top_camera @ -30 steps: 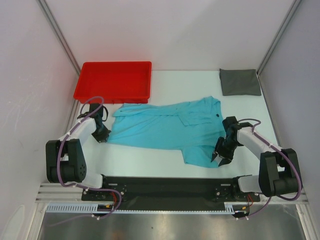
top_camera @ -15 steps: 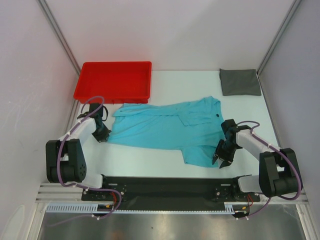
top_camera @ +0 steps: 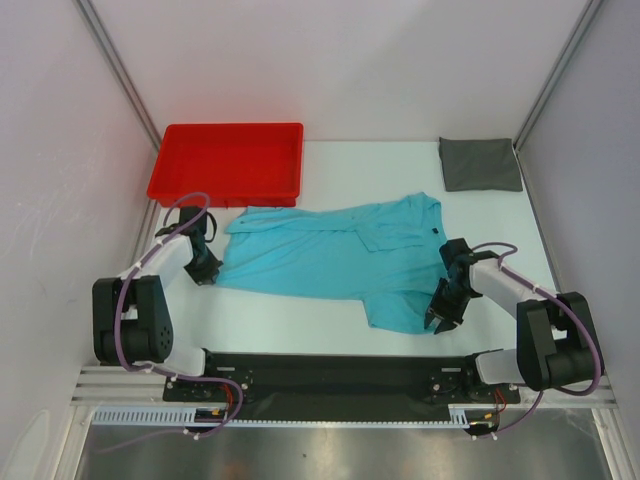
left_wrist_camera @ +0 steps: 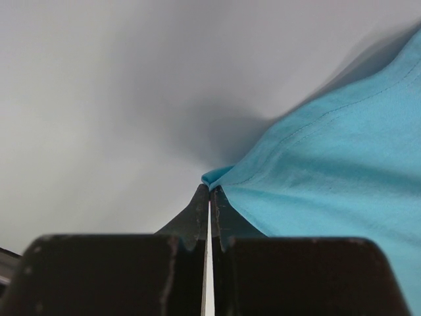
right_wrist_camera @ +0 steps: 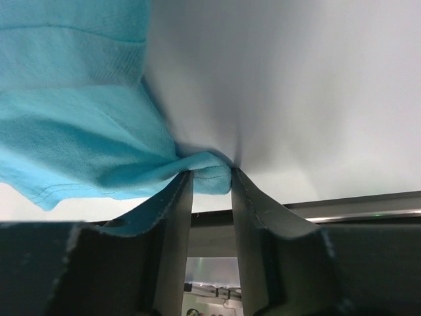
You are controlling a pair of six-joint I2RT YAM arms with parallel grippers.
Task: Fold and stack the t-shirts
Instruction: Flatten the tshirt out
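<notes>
White table (top_camera: 290,320), teal t-shirt (top_camera: 330,262) spread, wrinkled, L pincer (left_wrist_camera: 209,196) clamping a corner, R pincer (right_wrist_camera: 210,176) closing on another

You've got the teal shirt (top_camera: 330,255) lying unfolded and rumpled across the middle of the table (top_camera: 300,315), stretched left to right, with one flap reaching toward the near edge. The left gripper (left_wrist_camera: 210,191) pinches its left corner and the right gripper (right_wrist_camera: 210,176) is closing on its near right hem. The grey shirt (top_camera: 480,163) lies folded in a flat rectangle at the far right, well apart.

Overhead rear camera looks down; wrist cameras closely share the turquoise shirt (top_camera: 320,255).
</notes>
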